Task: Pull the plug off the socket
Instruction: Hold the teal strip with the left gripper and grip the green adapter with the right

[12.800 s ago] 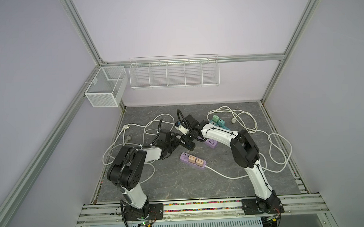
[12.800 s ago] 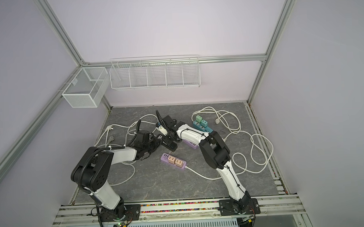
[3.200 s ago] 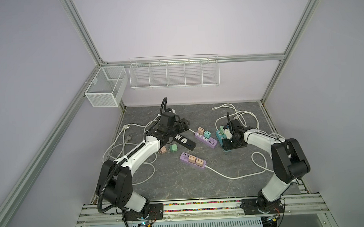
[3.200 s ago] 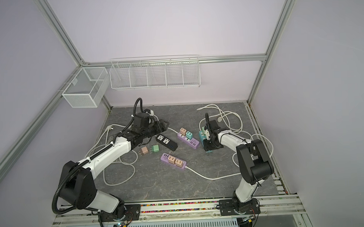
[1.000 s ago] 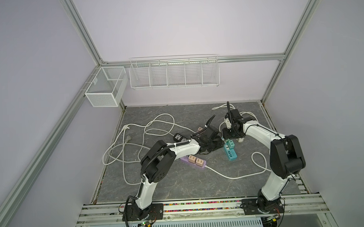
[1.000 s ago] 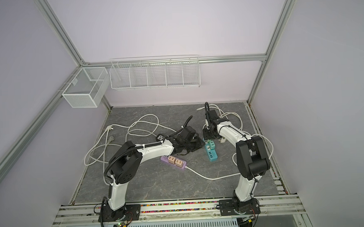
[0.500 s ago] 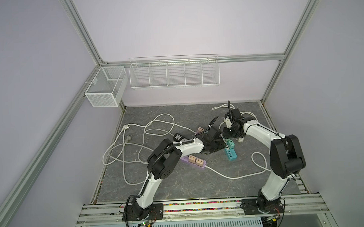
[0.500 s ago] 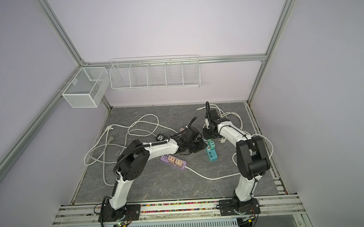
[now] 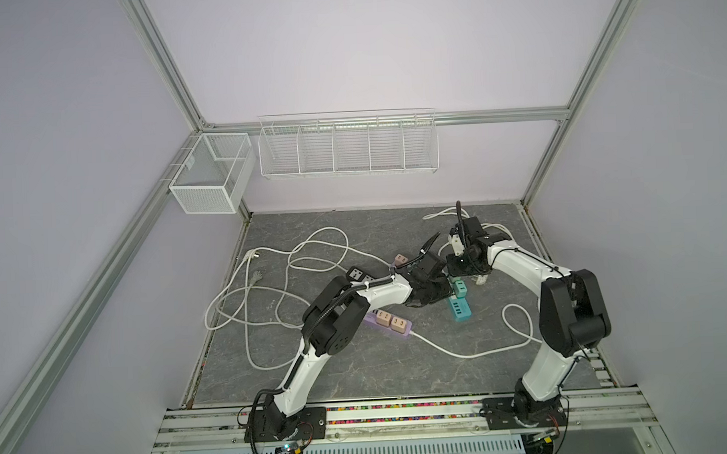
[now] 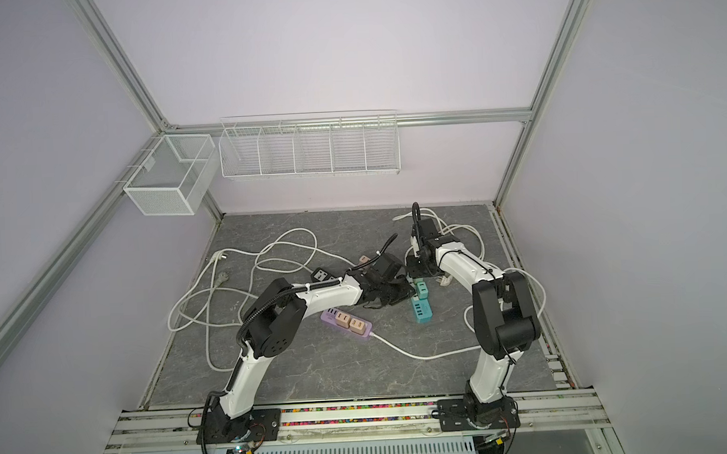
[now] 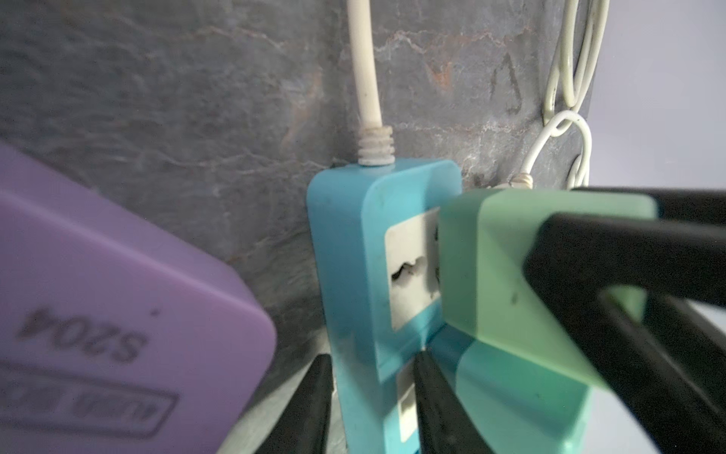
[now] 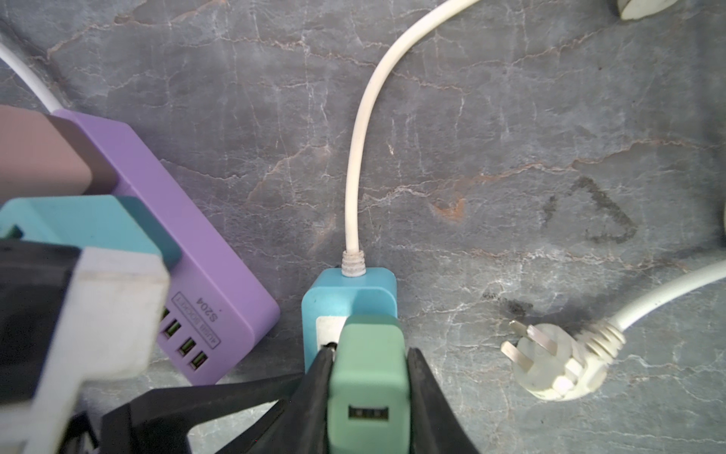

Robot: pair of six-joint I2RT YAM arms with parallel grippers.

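Observation:
A blue socket strip (image 9: 460, 312) (image 10: 422, 312) lies right of centre on the grey floor in both top views. A green plug (image 12: 369, 373) (image 11: 510, 267) sits against its white socket face (image 11: 408, 275). The prongs are hidden. My right gripper (image 12: 369, 377) (image 9: 459, 276) is shut on the green plug, one black finger (image 12: 422, 377) on each side. My left gripper (image 11: 371, 393) (image 9: 444, 292) comes in from the left and is shut across the blue strip (image 11: 353, 243) just in front of that plug. A teal plug (image 11: 510, 397) sits on the same strip.
A purple strip (image 12: 176, 220) marked S204 lies close beside the blue one. Another purple strip (image 9: 388, 320) with tan plugs lies nearer the front. A loose white plug (image 12: 550, 365) and white cables (image 9: 297, 280) sprawl over the floor. Wire baskets (image 9: 346, 147) hang on the back wall.
My right jaws have closed onto the green plug. The left arm has pushed a little further in at the blue strip. The strip lies where it was.

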